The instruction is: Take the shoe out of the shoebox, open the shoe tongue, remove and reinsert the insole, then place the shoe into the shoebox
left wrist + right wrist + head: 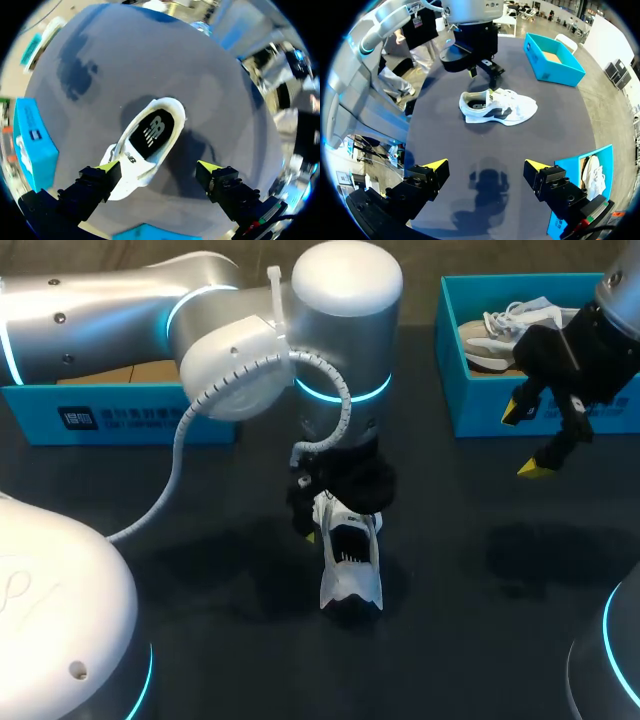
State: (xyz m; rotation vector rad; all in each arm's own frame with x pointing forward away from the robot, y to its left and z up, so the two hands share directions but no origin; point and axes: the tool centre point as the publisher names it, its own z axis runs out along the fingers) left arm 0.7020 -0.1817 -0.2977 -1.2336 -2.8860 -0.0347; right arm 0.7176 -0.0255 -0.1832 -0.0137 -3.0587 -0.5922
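A white shoe (350, 565) with dark side panels lies on the dark table near the middle, and its black insole (152, 132) shows inside. My left gripper (330, 512) hangs open just above the heel end, with the shoe (145, 147) under and ahead of its spread fingers (107, 169), not gripped. From the right wrist view the shoe (497, 106) lies on its sole with the left gripper (482, 75) over its heel. My right gripper (525, 440) is open and empty, hovering in front of the blue shoebox (478, 405). In the right wrist view my right gripper (487, 166) is over bare table.
The shoebox at the back right holds a second pale shoe (510, 325). Another blue box (120, 420) with a brown inside stands at the back left, partly hidden by my left arm. The shoebox (570, 167) lies beside my right gripper.
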